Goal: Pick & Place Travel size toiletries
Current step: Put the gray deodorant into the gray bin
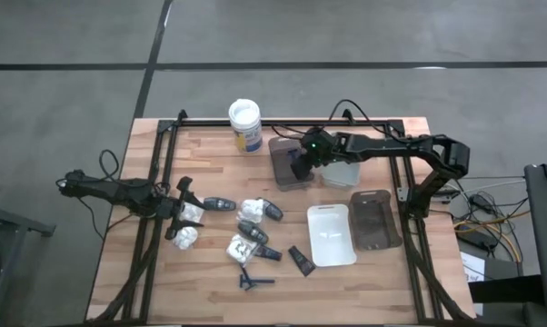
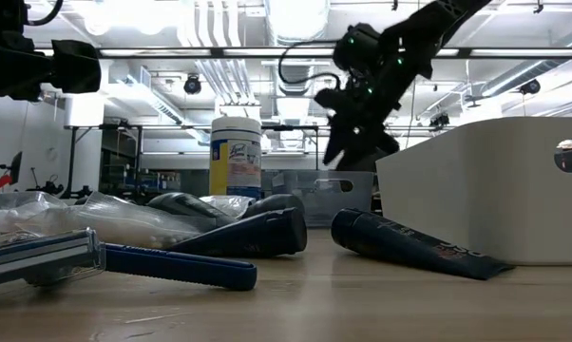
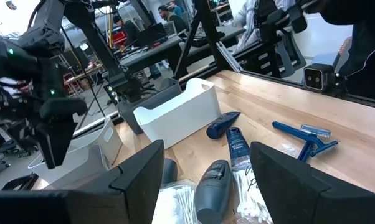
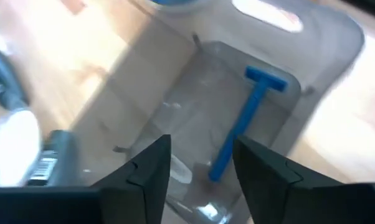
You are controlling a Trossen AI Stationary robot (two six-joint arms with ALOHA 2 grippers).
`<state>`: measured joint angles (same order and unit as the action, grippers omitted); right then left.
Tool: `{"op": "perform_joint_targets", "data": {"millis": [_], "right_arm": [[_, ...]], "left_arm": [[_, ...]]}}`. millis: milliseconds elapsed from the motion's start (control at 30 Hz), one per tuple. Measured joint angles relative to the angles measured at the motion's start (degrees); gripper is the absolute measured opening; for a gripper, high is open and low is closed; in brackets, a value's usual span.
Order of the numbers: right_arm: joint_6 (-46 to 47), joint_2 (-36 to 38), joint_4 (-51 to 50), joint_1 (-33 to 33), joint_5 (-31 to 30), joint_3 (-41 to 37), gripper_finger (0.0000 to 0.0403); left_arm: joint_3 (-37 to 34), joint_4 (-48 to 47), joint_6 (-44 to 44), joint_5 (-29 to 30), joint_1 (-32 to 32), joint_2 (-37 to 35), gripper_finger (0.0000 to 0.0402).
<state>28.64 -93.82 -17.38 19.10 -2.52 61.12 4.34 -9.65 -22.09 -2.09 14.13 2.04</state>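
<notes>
Nearest the low camera lies a blue razor point(image 2: 124, 263) on the wood, with a dark grey oval bottle point(image 2: 253, 233) and a small black tube point(image 2: 414, 245) just behind it.

Over at the right gripper point(image 4: 200, 174), the fingers point(image 4: 144, 171) are spread apart with nothing between them, and they hang directly above a grey tray point(image 4: 324, 56) at the far middle of the table point(image 1: 210, 291). A second blue razor point(image 4: 246, 121) lies loose on the tray's floor, below the gap between the fingers and apart from both.

The left gripper point(image 3: 203, 180) hovers high at the table's left side, fingers likewise parted, holding nothing. A bottle point(image 3: 212, 183) lies just ahead of the opening on a white lumpy packet point(image 3: 175, 202).

Farther out, the remaining bottles, packets and tube cluster at the table's middle. To their right stand a white tray point(image 1: 331, 234) and another grey tray point(image 1: 375, 220). A white-lidded tub point(image 1: 244, 124) stands at the far edge, left of the razor's tray.
</notes>
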Motion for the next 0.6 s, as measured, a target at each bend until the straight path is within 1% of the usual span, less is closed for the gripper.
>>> {"op": "perform_joint_targets", "data": {"millis": [167, 367, 600], "right_arm": [[-3.9, 0.0, -0.3, -3.9, 0.2, 3.6, 0.0179], [-12.0, 0.0, -0.4, -10.0, 0.2, 7.2, 0.0185], [-18.4, 0.0, 0.1, -16.1, 0.1, 7.7, 0.0208]], "left_arm": [[0.0, 0.0, 0.0, 0.0, 0.0, 0.0, 0.0243], [0.0, 0.0, 0.0, 0.0, 0.0, 0.0, 0.0243], [0.0, 0.0, 0.0, 0.0, 0.0, 0.0, 0.0243]]}}
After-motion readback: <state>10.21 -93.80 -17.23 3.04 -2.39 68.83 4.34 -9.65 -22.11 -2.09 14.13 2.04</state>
